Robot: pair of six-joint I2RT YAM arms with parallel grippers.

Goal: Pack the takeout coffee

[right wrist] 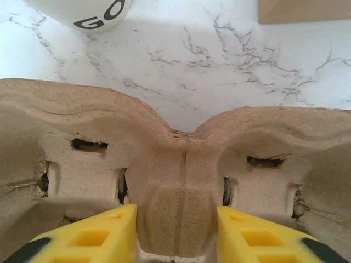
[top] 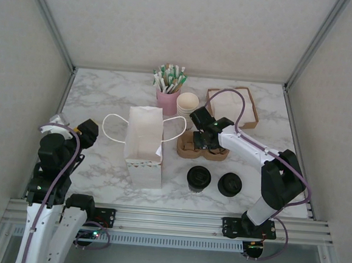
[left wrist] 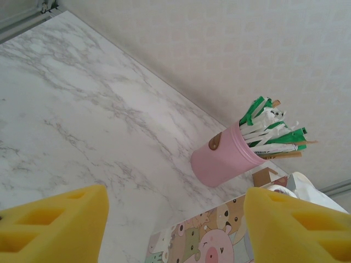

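Two round black-lidded things (top: 198, 178) (top: 230, 184) stand in front of the brown pulp cup carrier (top: 203, 148); from above I cannot tell which is the takeout coffee. My right gripper (top: 203, 138) is down in the carrier. In the right wrist view its yellow fingers (right wrist: 93, 238) press both sides of the carrier's centre ridge (right wrist: 178, 181), so the right gripper (right wrist: 176, 233) is shut on it. My left gripper (top: 85, 132) hangs at the table's left, left of the white paper bag (top: 144, 144). The left gripper (left wrist: 175, 222) is open and holds nothing.
A pink cup of wrapped straws (top: 166, 97) (left wrist: 225, 161) and a stack of lidless cream cups (top: 188, 102) (right wrist: 88, 12) stand behind the carrier. A brown tray of napkins (top: 250, 116) sits at the back right. The bag's cartoon print (left wrist: 203, 241) shows below the left fingers.
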